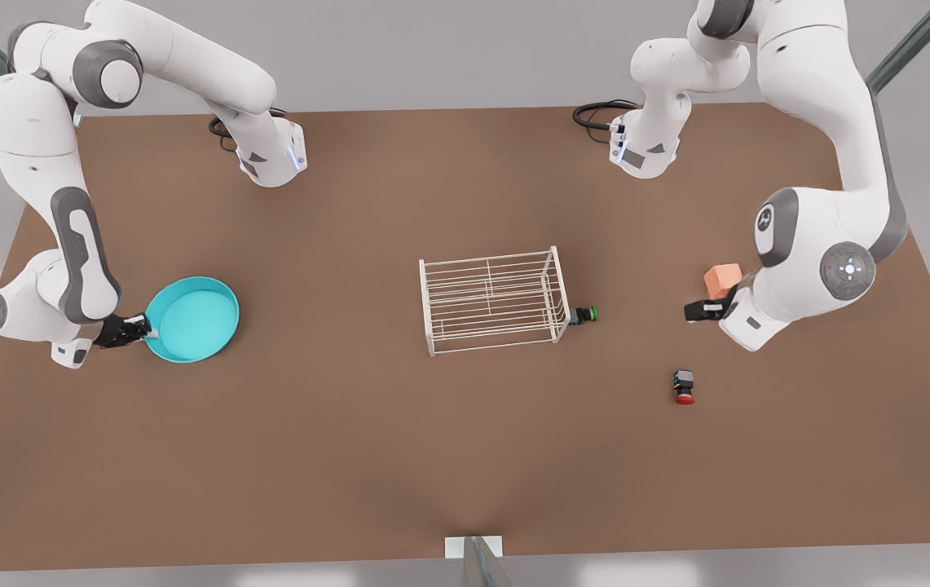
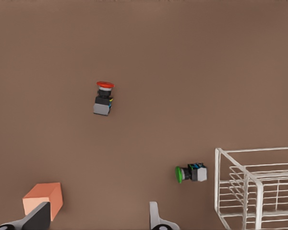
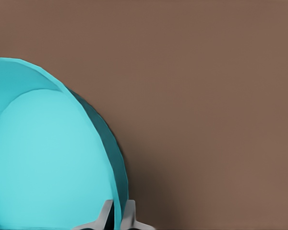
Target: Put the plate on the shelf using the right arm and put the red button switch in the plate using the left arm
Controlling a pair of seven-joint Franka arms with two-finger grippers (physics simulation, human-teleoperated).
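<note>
Front view first: the right gripper is down at the plate on that view's left, fingers pinched on the near rim. Right wrist view confirms it — the two fingertips straddle the turquoise rim, one inside, one outside. The plate looks tilted, its far side raised off the table.

The rack stands mid-table, well apart from the plate. That's the worry: an edge pinch on a glossy dish nearly as wide as the rack top could let it swing or slip in transit, or land off-centre and tip off the bars.

Over on the other side the left gripper waits with fingers spread — orange cube just beside one finger. The red switch lies on its side, apart from everything. A green switch sits right by the rack; grabbing that one would be the easy mistake.
</note>
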